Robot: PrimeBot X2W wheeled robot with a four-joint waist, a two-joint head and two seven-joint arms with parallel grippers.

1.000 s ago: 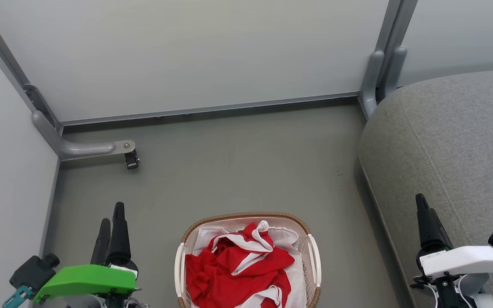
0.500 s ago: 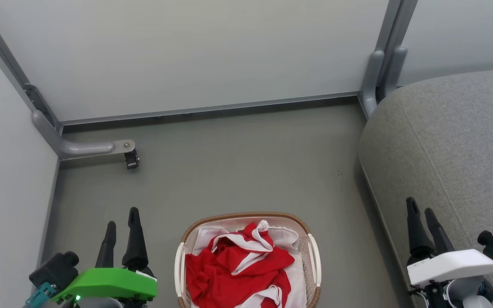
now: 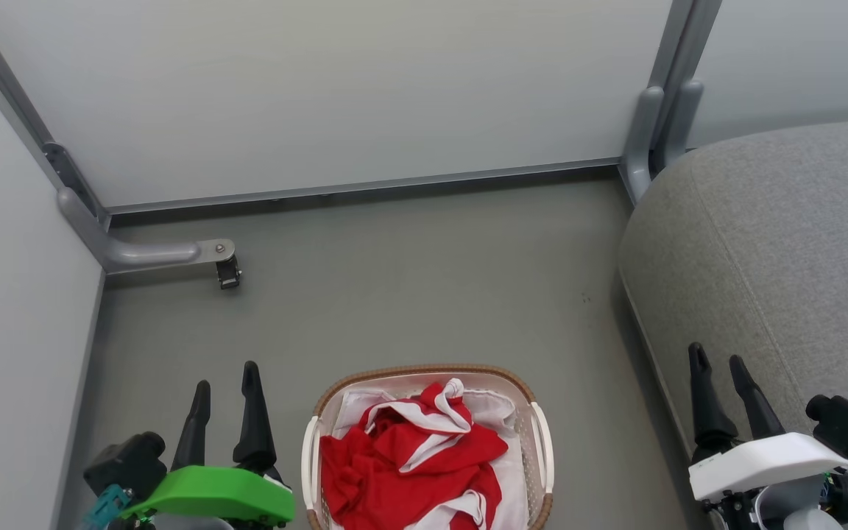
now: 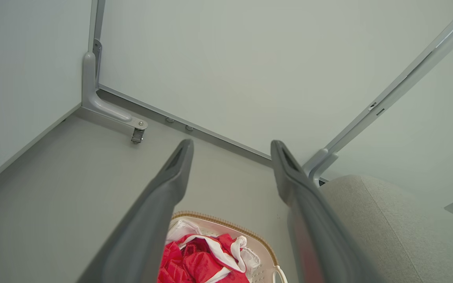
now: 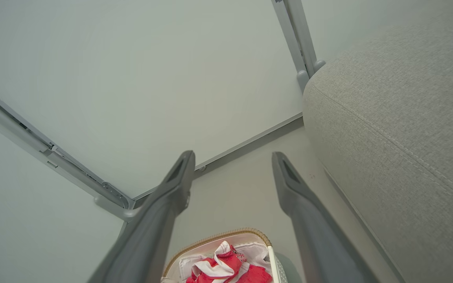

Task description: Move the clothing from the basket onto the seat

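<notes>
The cream basket (image 3: 539, 442) with a brown rim stands on the floor at the bottom middle of the head view. Red clothing (image 3: 402, 460) with white trim lies crumpled inside it, over a white liner. My left gripper (image 3: 226, 376) is open to the left of the basket, nothing between its fingers. My right gripper (image 3: 717, 355) is open to the right, in front of the grey seat (image 3: 785, 243). The left wrist view has the basket (image 4: 267, 255), the clothing (image 4: 199, 263) and the seat (image 4: 372, 220). The right wrist view has the basket (image 5: 258, 235), the clothing (image 5: 226, 259) and the seat (image 5: 399, 118).
Pale partition walls close the far side and the left. A grey metal foot bracket (image 3: 152, 254) with a small caster sticks out onto the floor at the left corner. A grey upright post (image 3: 648, 125) stands beside the seat's far corner. Bare grey floor (image 3: 409, 287) lies beyond the basket.
Both grippers have turned so their two fingers now show apart. The left gripper has shifted right toward the basket; the right has shifted left.
</notes>
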